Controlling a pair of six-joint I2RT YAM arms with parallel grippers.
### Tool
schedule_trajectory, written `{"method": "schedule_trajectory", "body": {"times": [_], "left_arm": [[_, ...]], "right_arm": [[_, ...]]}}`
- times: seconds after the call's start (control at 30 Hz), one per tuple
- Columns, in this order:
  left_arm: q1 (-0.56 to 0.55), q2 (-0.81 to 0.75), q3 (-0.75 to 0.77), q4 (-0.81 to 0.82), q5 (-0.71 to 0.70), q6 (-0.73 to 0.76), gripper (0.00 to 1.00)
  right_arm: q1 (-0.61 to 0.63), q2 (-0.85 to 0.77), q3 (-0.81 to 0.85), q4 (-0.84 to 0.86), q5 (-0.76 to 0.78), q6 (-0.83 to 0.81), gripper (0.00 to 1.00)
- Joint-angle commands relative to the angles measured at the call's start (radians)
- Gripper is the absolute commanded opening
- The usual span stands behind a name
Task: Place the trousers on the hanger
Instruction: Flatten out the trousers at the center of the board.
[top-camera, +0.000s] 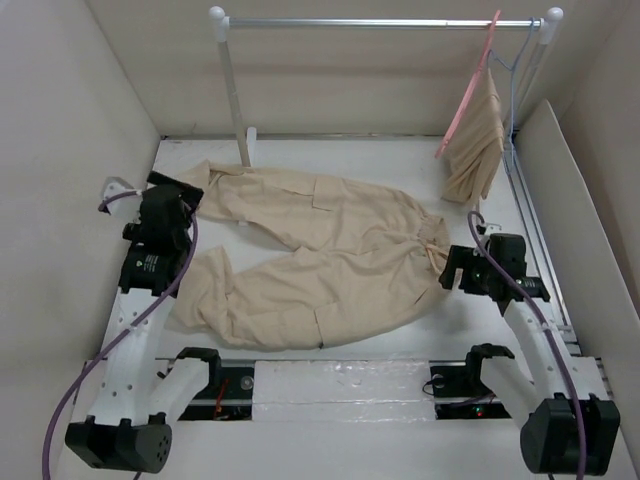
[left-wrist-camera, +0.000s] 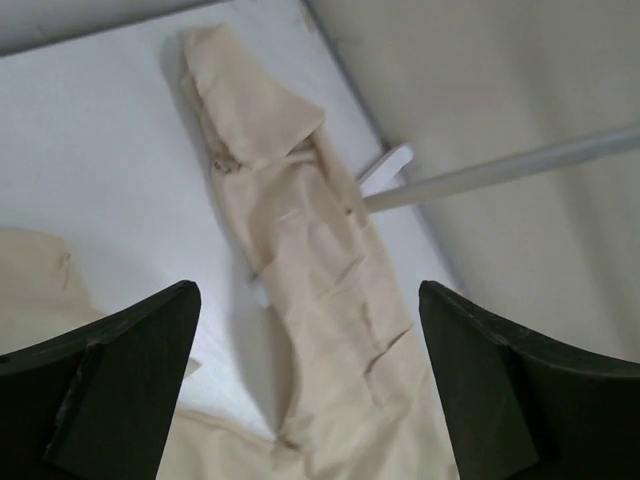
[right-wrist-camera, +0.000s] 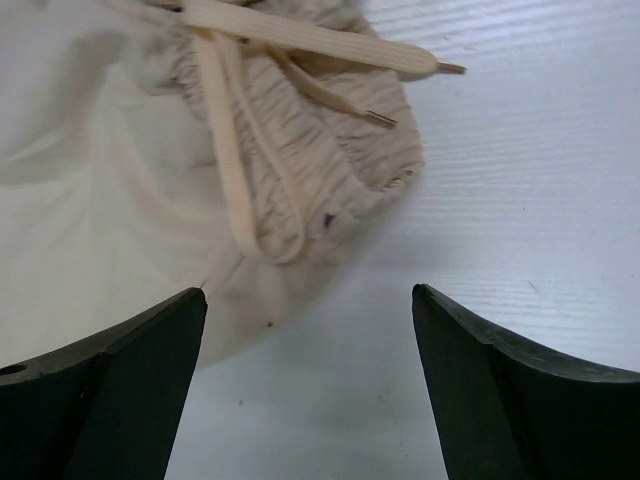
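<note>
Trousers (top-camera: 320, 255) lie spread flat mid-table, waist at 3 o'clock, one leg running to 10 o'clock, the other to 8. Hanger (top-camera: 468, 85) hangs on the rail (top-camera: 380, 22) at 1 o'clock, well apart from them. Left gripper (top-camera: 172, 195) over the 10 o'clock leg, jaws wide, nothing between them; its wrist view shows that leg (left-wrist-camera: 300, 240) flat below. Right gripper (top-camera: 455, 268) just beside the waist, jaws wide, empty. The waistband (right-wrist-camera: 340, 150) is gathered and thick, with the drawstring (right-wrist-camera: 300, 40) loose across it. Judgement: light, limp cotton, not slippery, nothing fragile. It will sag and fold wherever unsupported. Best hold is the bunched waistband, pinched well in from the edge. Avoid the drawstring, which would pull through.
</note>
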Motion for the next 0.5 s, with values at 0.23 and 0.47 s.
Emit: {"method": "schedule_trajectory", "body": {"times": [0.23,0.47], "left_arm": [[-0.022,0.025,-0.190,0.200,0.178,0.213,0.56],[-0.022,0.137,-0.130,0.224,0.209,0.233,0.52]], "right_arm": [[-0.126,0.228,-0.177,0.465,-0.219,0.197,0.83],[-0.218,0.020,-0.113,0.130,0.025,0.204,0.00]]}}
